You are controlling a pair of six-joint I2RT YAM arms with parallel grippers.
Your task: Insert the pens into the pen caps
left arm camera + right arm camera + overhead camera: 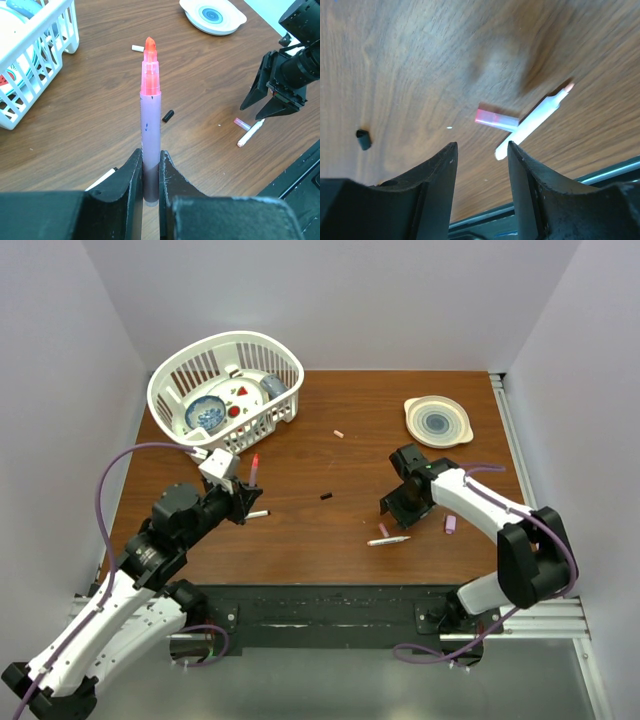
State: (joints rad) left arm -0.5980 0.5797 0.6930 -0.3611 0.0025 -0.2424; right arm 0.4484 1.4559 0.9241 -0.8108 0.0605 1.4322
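Observation:
My left gripper (150, 160) is shut on the lower end of a lilac pen (150, 125), whose uncapped pink tip (255, 468) points away from me. A white pen (258, 513) lies just beside that gripper. A black pen cap (326, 496) lies mid-table and a pale pink cap (339, 433) lies farther back. My right gripper (481, 150) hangs open above the table with nothing between its fingers. Just ahead of it a pink-ended clear cap (495, 119) touches another white pen (535, 120). A lilac piece (450, 524) lies to the right of that gripper.
A white slatted basket (262, 348) holding dishes and small red pieces stands at the back left. A cream plate with blue rings (437, 420) sits at the back right. The table's near edge (330, 585) runs a little nearer to me than the white pen under my right gripper.

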